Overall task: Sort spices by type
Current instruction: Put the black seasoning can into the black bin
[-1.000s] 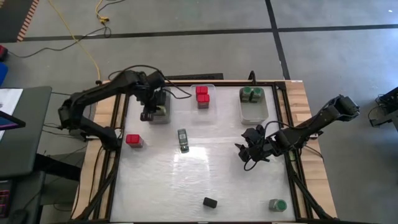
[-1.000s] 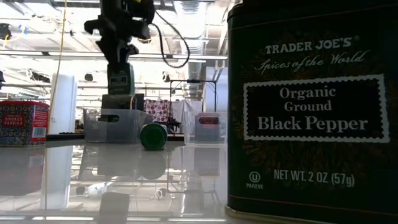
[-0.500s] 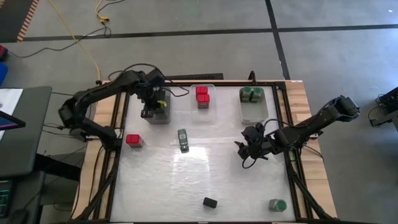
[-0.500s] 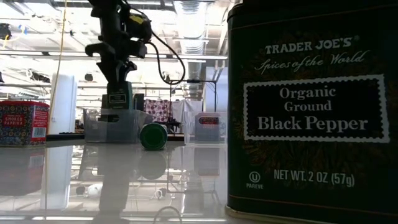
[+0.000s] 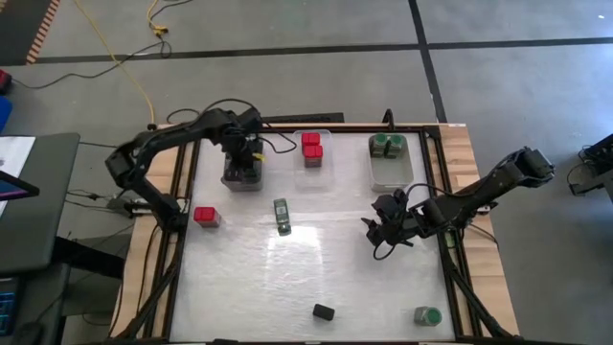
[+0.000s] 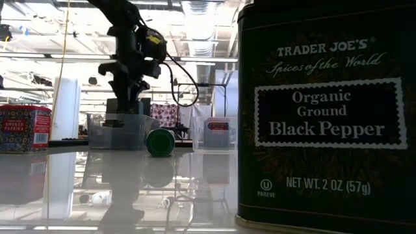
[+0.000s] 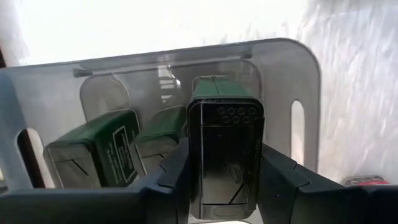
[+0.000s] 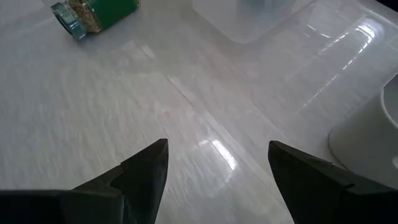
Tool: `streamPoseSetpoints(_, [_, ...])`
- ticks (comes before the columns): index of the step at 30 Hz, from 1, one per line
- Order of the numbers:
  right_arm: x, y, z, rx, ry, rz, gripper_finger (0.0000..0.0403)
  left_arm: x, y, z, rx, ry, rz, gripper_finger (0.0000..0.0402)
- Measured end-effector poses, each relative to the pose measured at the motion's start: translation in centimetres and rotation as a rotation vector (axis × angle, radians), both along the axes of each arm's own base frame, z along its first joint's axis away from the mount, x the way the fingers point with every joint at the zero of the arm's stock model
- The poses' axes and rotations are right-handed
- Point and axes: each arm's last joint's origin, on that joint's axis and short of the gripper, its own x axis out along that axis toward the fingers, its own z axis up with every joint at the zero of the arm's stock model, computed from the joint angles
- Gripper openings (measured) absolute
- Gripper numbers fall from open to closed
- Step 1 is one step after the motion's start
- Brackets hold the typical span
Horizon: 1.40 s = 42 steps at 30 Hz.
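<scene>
My left gripper (image 5: 241, 158) is shut on a black spice box (image 7: 225, 155) and reaches down into the left grey bin (image 5: 242, 177), which holds two more dark boxes (image 7: 93, 155). In the low view the left gripper (image 6: 130, 91) stands over that bin (image 6: 120, 130). My right gripper (image 5: 378, 230) is open and empty above the table right of centre. Loose on the table are a red box (image 5: 205, 217), a green-lidded jar on its side (image 5: 281, 216), a black box (image 5: 323, 311) and an upright green-lidded jar (image 5: 426, 314). My left gripper pinches the black box by two opposite sides (image 7: 194, 168) between its two fingers (image 7: 277, 177). The fingers come from above, pointing down into the bin. The box stands upright next to the other boxes; whether its bottom rests on the bin floor I cannot tell.
The middle bin (image 5: 311, 158) holds red boxes and the right bin (image 5: 390, 168) holds green-lidded jars. A black pepper tin (image 6: 325, 117) fills the near right of the low view. Black rails (image 5: 460, 172) frame the white table.
My left gripper has moved a little toward the table's far edge and gone down, lowering the black box from above the bin's rim into the left bin. It stays shut on the box.
</scene>
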Motion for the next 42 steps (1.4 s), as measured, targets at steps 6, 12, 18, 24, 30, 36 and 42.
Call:
streamPoseSetpoints(6, [0.0,0.0,0.0,-0.001,0.003,0.0,0.0305,-0.2,0.9,-0.8,-0.03,0.013,0.04,0.0123])
streamPoseSetpoints(12, [-0.1,0.0,0.0,-0.002,0.007,0.001,0.0305,-0.3,1.5,-0.7,-0.063,-0.056,0.069,0.0123])
streamPoseSetpoints(18, [-0.1,0.0,0.0,-0.002,0.007,0.001,0.0305,-0.4,1.4,-1.6,-0.066,-0.055,0.072,0.0123])
streamPoseSetpoints(24, [-0.1,0.0,0.0,-0.002,0.007,0.001,0.0305,-0.9,1.0,-3.7,-0.076,-0.041,0.072,0.0123])
streamPoseSetpoints(30, [-0.1,0.0,0.0,-0.002,0.007,0.001,0.0305,-0.8,1.1,-3.5,-0.071,-0.04,0.072,0.0123])
streamPoseSetpoints(36, [-0.1,0.0,0.0,-0.002,0.007,0.001,0.0305,-0.7,1.2,-3.3,-0.061,-0.042,0.078,0.0139])
streamPoseSetpoints(42, [-0.1,0.0,0.0,-0.002,0.007,0.001,0.0305,-0.5,1.3,-3.3,-0.053,-0.055,0.16,0.0157])
